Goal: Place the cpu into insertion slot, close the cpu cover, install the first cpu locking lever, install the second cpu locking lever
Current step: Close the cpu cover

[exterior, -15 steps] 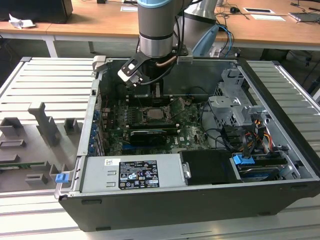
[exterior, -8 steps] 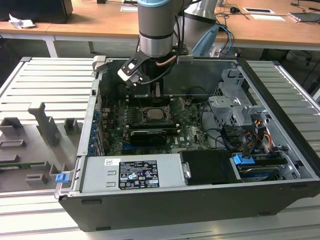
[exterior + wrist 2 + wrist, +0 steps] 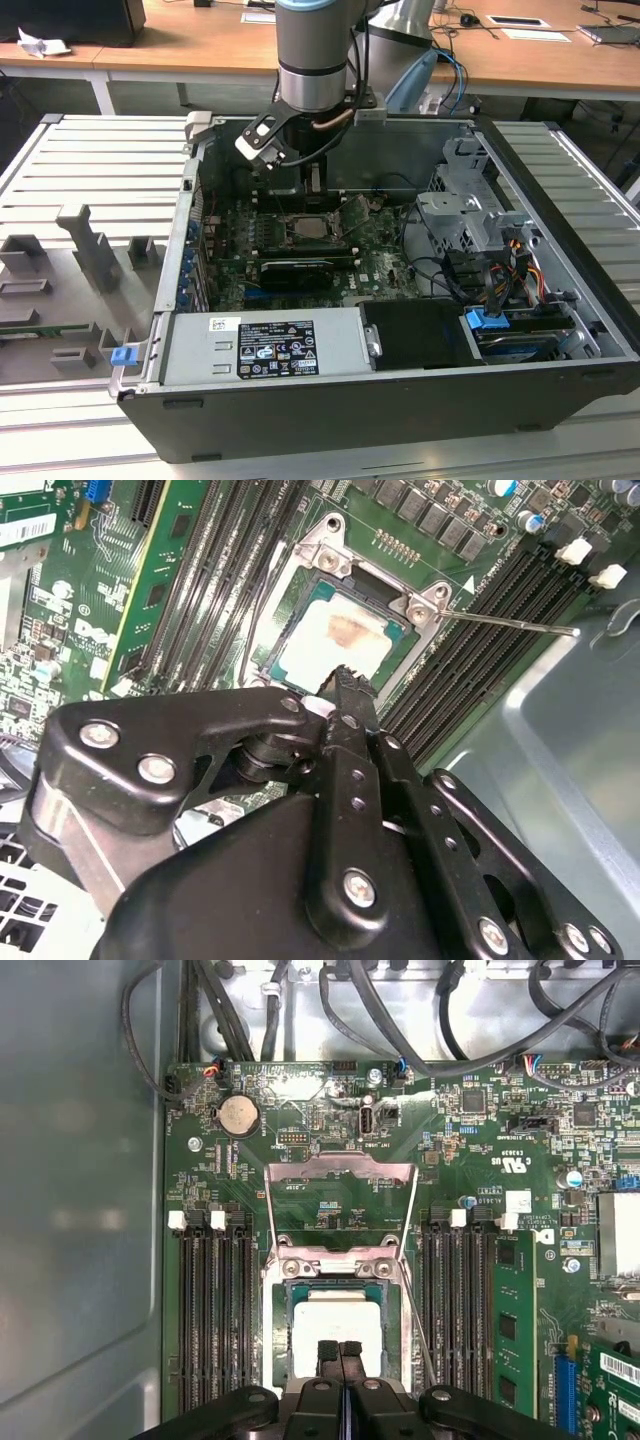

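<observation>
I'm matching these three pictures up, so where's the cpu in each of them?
Exterior view: cpu mid-board inside the open case, under the arm.
Second wrist view: cpu, brown-smudged, just beyond the tips of the gripper.
First wrist view: cpu just beyond the gripper tips.
Shared landmark: the slot, whose silvery rim frames it.

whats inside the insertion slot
The cpu lies in the slot, cover open. The shut tool hides its near edge; contacts beneath are covered.
</observation>
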